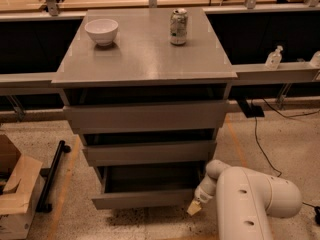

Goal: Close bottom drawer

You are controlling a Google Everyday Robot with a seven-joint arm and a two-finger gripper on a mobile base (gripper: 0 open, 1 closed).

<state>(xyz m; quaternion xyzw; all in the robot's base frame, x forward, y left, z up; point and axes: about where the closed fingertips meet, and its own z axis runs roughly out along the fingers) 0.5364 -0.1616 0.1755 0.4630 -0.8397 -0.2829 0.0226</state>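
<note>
Dim warm overhead light, soft sheen on the cabinet top (145, 59) well above the gripper (195, 207), gripper low at the right front corner of the bottom drawer (140, 200), deep shadow inside that drawer left of it, pale arm (252, 199) brighter beside it.

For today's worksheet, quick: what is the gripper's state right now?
Gripper: cannot be told; it is by the right front corner of the open bottom drawer.
</note>
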